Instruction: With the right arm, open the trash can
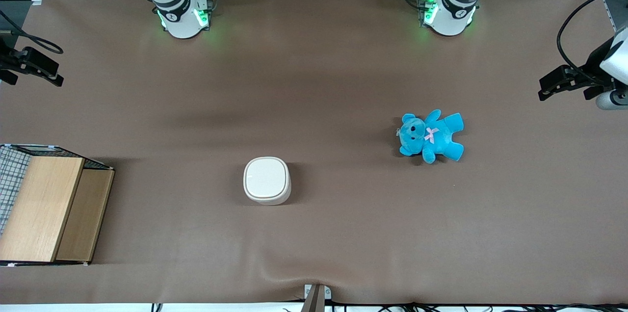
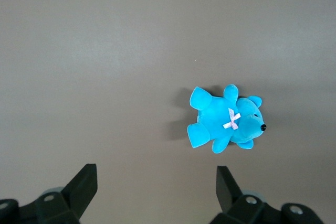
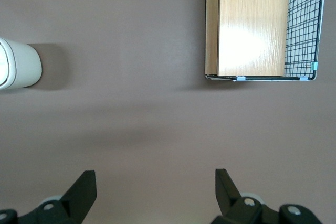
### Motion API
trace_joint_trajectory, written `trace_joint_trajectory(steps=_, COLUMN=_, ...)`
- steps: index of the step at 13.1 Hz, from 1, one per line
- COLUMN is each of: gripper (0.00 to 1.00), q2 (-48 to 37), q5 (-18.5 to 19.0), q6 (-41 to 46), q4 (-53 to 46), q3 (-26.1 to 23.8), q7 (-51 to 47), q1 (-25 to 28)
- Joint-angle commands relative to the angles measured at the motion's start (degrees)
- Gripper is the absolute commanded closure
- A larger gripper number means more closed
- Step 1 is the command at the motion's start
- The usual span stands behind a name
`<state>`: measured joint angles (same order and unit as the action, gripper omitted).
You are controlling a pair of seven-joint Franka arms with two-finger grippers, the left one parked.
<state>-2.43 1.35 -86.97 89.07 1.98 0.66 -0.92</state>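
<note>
The small off-white plastic trash can [image 1: 267,180] sits shut near the table's middle. The right arm's black two-finger gripper [image 3: 152,192] hangs high with its fingers spread, holding nothing — well apart from it. A push on the smooth lid could slide off — or tip the light can.

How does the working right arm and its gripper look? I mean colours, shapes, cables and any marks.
The right arm is white and rounded, with a dark band around its base joint, a small round mark and green lights there. Black cables lie close by. The gripper, high over the brown table and away from the trash can, has two black wedge-shaped fingers, open, with silver screws on its body.
</note>
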Motion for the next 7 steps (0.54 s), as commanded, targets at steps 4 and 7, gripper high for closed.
trace_joint_trajectory(steps=4, gripper=0.00, q2=0.06, q5=-0.20, q6=0.04, q4=-0.30, q3=-0.40, q7=0.04, q1=-0.84)
trace_joint_trajectory(steps=7, gripper=0.00, q2=0.76, q5=0.06, q6=0.13, q4=-0.30, q3=-0.40, q7=0.39, q1=-0.58)
